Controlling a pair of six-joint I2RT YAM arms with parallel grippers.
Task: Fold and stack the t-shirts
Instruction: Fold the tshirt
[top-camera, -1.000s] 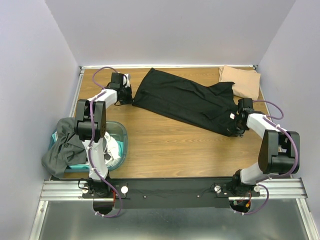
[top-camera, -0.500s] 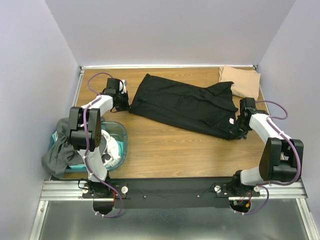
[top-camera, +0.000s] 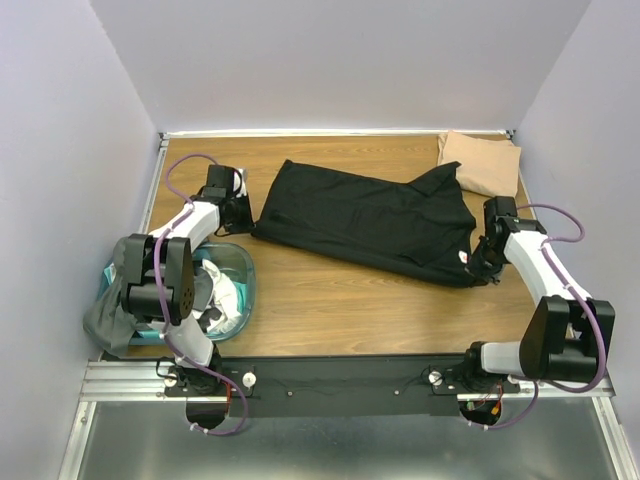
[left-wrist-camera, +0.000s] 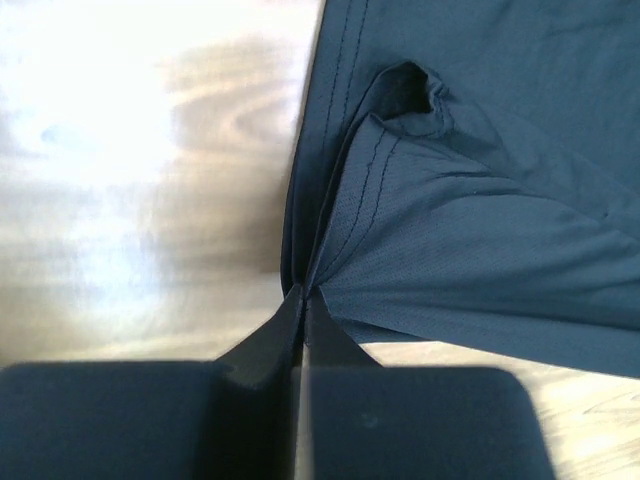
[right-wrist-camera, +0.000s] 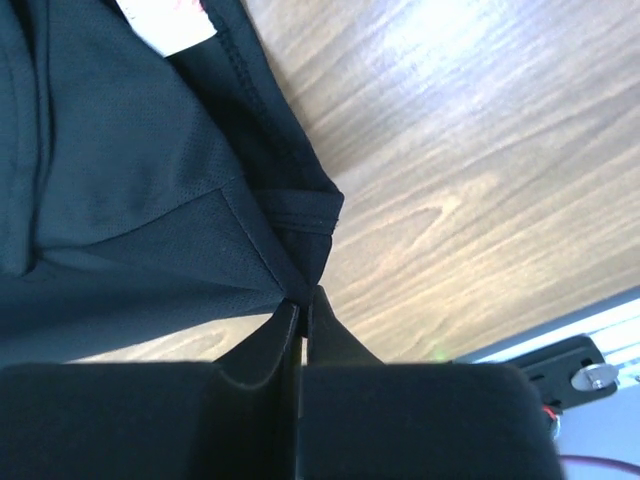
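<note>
From the overhead view I saw the black t-shirt (top-camera: 365, 215), soft plain cloth, lying spread out aslant across the far half of the brown wooden table (top-camera: 340, 310). The left gripper (top-camera: 241, 208) sat at the shirt's left edge. In its wrist camera the two dark fingers were pressed together on a pinch of stitched hem, with the cloth fanning out from the left gripper (left-wrist-camera: 303, 297). The right gripper (top-camera: 481, 260) was at the shirt's near right corner, and the right gripper (right-wrist-camera: 304, 297) was likewise clamped on a fold of black fabric, a white label showing further up.

A folded tan-beige t-shirt (top-camera: 482, 162) lay in the far right corner, just touching the black one. At the near left stood a teal see-through plastic tub (top-camera: 246, 272) with white cloth (top-camera: 228, 300) inside and a dark grey t-shirt (top-camera: 118, 300) draped over its left rim.
</note>
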